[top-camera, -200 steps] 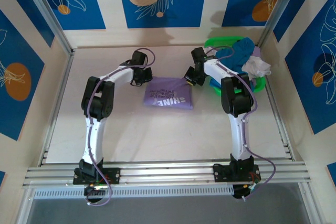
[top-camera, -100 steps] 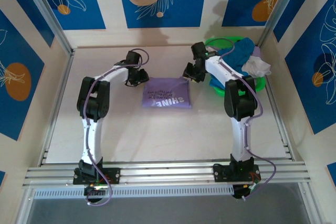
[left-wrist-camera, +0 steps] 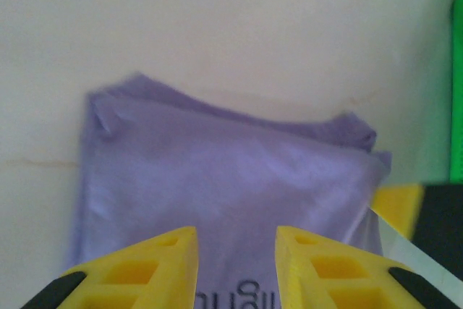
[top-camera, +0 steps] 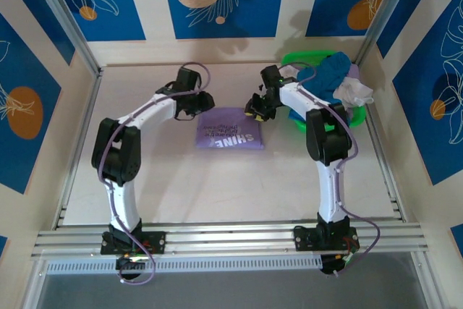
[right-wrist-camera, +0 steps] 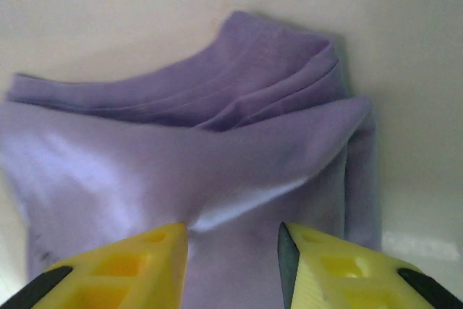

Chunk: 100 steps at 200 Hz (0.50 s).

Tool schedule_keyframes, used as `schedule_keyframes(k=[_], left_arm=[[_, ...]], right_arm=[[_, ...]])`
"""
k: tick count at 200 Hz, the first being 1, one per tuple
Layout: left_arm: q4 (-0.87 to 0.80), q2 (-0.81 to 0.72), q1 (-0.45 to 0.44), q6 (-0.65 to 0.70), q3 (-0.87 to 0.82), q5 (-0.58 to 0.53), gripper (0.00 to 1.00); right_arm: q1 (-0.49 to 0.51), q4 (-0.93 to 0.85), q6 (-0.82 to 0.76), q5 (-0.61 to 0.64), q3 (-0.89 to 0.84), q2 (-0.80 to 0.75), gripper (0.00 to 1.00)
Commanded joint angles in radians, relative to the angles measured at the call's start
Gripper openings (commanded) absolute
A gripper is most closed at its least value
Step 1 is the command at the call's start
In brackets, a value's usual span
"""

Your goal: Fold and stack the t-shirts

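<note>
So the purple shirt point(top-camera: 230, 130) marked "SHINE" sits just ahead of the left gripper point(left-wrist-camera: 235, 233) and right gripper point(right-wrist-camera: 233, 228), both narrowly parted, empty.

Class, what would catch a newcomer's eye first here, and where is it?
A folded lavender-purple cloth t-shirt with white block lettering lies mid-table, with the left gripper and right gripper open by its far corners. At the far right, a green plastic basket holds a crumpled teal-blue shirt and a white shirt.
</note>
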Motion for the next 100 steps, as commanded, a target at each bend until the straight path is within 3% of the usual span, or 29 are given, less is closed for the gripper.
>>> schedule_keyframes(k=[1, 47, 100], left_arm=[[0.008, 0.02, -0.025, -0.032, -0.061, 0.01, 0.34], [-0.003, 0.022, -0.042, -0.018, -0.091, 0.008, 0.35], [-0.08, -0.059, -0.188, 0.014, -0.054, -0.106, 0.36]], right_arm=[[0.008, -0.028, 0.013, -0.035, 0.083, 0.082, 0.39], [0.003, -0.171, 0.036, -0.006, 0.258, 0.23, 0.4], [0.002, -0.171, 0.039, -0.029, 0.238, 0.247, 0.39]])
